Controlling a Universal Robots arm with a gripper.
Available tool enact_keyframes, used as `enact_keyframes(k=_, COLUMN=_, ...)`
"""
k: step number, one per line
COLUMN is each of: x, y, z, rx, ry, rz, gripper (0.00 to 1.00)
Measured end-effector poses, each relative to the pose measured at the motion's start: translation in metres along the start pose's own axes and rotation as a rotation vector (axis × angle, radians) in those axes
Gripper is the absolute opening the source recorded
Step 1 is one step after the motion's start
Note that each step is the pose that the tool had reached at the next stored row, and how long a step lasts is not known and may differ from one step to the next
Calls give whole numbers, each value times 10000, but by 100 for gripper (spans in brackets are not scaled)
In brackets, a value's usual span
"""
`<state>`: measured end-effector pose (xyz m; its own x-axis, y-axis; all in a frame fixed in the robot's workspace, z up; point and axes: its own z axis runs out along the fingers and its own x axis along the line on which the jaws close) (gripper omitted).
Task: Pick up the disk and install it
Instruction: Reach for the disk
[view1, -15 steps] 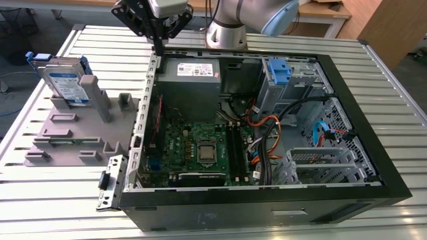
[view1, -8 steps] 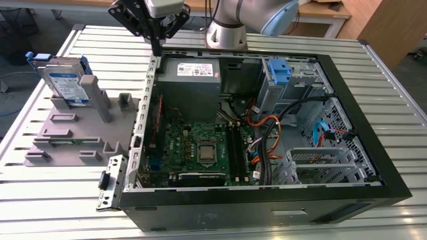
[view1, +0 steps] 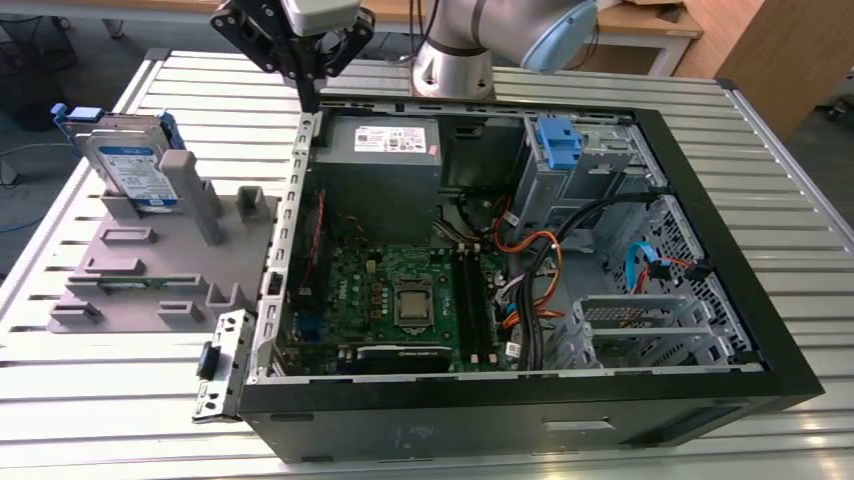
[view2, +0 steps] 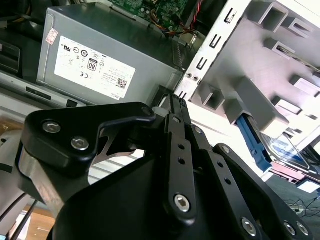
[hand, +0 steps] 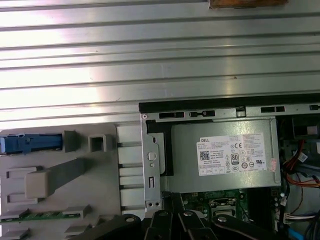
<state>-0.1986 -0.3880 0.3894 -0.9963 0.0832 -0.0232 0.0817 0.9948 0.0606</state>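
Observation:
The disk (view1: 134, 165) stands upright in a slot at the far end of a grey fixture (view1: 147, 265), on the exterior view's left. It is silver-grey with a white and blue label and a blue carrier. In the first wrist view the disk (hand: 30, 144) shows edge-on, and the second wrist view catches the disk (view2: 282, 147) behind the fixture's posts. My gripper (view1: 310, 98) hangs above the case's back left corner, to the right of the disk and apart from it. Its fingers (view2: 176, 107) are shut with nothing between them.
An open computer case (view1: 747, 385) lies on a slatted metal table (view1: 80, 400). Inside are a grey power supply box (view1: 380, 150), a motherboard (view1: 400, 300), cables, a blue latch piece (view1: 561, 140) and a metal drive cage (view1: 641, 325).

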Motion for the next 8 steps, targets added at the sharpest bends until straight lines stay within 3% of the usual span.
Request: enact_keyframes(k=8, x=27, y=-2, z=0, rx=0, ry=0, rz=0, gripper=11)
